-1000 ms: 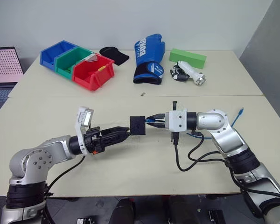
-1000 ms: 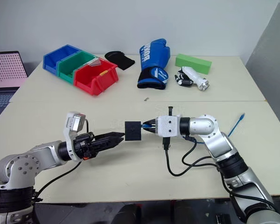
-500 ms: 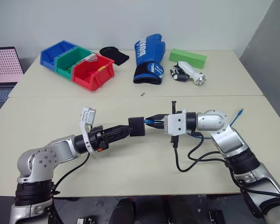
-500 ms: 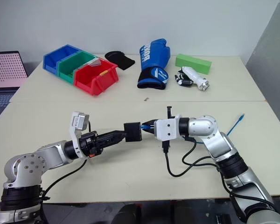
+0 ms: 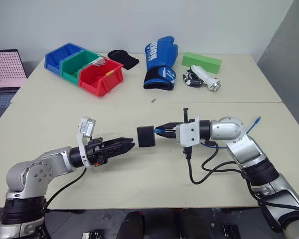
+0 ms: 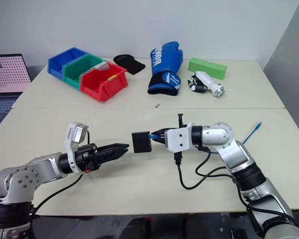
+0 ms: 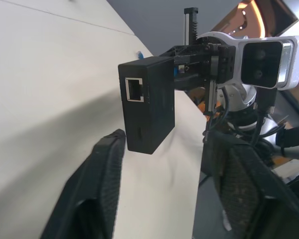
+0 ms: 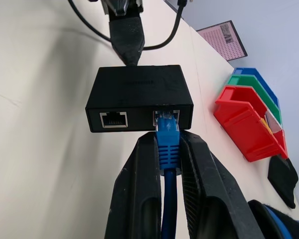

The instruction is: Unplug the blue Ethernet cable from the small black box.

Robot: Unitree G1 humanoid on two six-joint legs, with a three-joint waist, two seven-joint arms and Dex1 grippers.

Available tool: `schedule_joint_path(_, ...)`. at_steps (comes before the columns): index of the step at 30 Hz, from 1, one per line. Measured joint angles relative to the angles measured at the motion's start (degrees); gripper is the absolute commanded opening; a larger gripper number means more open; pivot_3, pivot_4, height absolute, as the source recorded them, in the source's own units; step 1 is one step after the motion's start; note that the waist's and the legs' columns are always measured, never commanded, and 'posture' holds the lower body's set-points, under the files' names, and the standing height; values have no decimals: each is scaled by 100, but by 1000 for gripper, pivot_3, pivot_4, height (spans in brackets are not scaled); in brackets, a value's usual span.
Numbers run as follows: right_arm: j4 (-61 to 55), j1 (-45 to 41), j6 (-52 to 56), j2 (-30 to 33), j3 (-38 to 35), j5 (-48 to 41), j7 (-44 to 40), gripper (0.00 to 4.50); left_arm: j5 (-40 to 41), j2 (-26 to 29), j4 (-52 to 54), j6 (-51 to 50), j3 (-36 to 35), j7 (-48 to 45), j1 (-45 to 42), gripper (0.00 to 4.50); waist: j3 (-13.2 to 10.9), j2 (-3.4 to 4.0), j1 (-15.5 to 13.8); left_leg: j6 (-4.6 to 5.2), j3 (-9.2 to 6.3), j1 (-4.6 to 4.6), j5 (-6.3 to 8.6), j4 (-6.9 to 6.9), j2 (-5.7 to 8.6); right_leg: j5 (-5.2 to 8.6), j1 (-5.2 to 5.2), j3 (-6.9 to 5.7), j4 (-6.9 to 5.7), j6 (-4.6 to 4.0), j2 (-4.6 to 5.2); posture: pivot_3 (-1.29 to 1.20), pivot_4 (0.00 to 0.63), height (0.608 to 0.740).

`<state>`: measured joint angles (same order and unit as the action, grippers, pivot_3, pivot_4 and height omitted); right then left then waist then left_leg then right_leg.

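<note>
Pinching blue Ethernet cable (image 8: 168, 137), right tool (image 8: 168, 149)

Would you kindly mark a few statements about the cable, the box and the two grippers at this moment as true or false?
1. The blue Ethernet cable is plugged into the small black box. True.
2. The right gripper is shut on the cable just behind its plug. True.
3. The left gripper clamps the box. False: its fingers are open and stop just short of the box.
4. The box rests on the table. False: it hangs above it on the plug.
5. The red bin stands beside the green bin. True.
</note>
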<state>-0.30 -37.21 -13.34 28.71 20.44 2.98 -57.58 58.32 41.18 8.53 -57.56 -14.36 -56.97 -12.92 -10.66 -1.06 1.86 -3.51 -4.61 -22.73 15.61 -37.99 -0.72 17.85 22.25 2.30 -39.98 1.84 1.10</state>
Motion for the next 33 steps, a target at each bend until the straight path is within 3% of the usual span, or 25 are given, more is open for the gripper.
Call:
schedule_joint_path(5, 0, -1, -5, 44, -11, -17, 0, 239, -16, 7, -1, 97, -117, 5, 1, 4485, 0, 0, 2, 1, 0, 0, 1, 0, -1, 0, 0, 1, 0, 0, 0, 0, 150, 740)
schedule_joint_path(18, -307, -56, 267, -169, -68, -623, -104, 239, -70, -659, -120, 180, 125, 245, -275, 4500, 0, 0, 1, 1, -1, -1, 1, -1, -1, 0, -1, -1, 0, 0, 1, 0, 150, 740)
schedule_joint_path(28, -323, -56, 127, -114, -59, -423, -112, 239, 142, -768, -137, -72, 125, 419, -430, 4500, 0, 0, 2, 0, -1, 0, 0, -1, -2, 0, -1, 0, 0, 0, 1, 0, 150, 740)
schedule_joint_path(29, -323, -56, 119, -114, -59, -417, -112, 239, 142, -779, -137, -76, 125, 451, -440, 4142, 0, 0, 1, 0, -1, 0, 0, -1, -2, 0, -1, 0, 0, 0, 1, 0, 150, 740)
schedule_joint_path(33, -320, -56, 10, -115, -58, -367, -111, 239, 154, -803, -141, -85, 125, 505, -499, 3457, 0, 0, 1, -1, -1, 0, -1, -1, -1, 0, -1, 0, 0, 0, 1, 0, 150, 740)
